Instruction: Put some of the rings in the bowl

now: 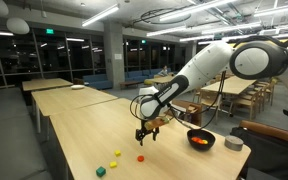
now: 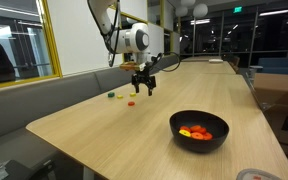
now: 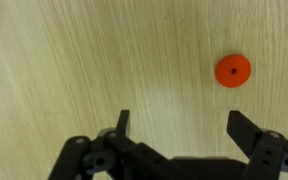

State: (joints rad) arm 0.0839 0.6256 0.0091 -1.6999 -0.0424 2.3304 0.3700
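A red ring [image 3: 232, 70] lies flat on the wooden table, ahead of my open gripper [image 3: 184, 122] and off toward one fingertip [image 3: 246, 128]. Nothing is between the fingers. In both exterior views the gripper [image 1: 144, 133] [image 2: 144, 88] hangs a little above the table, with the red ring [image 1: 140, 157] [image 2: 131, 102] just beside it. The black bowl [image 1: 200, 146] [image 2: 199, 144] stands some way off on the same table and holds a few orange and red rings [image 2: 196, 131].
Small yellow pieces [image 1: 119, 153] [image 1: 113, 164] and a green one [image 1: 100, 171] lie beyond the red ring near the table edge. A grey round container [image 1: 234, 143] sits past the bowl. Other tables and chairs stand behind.
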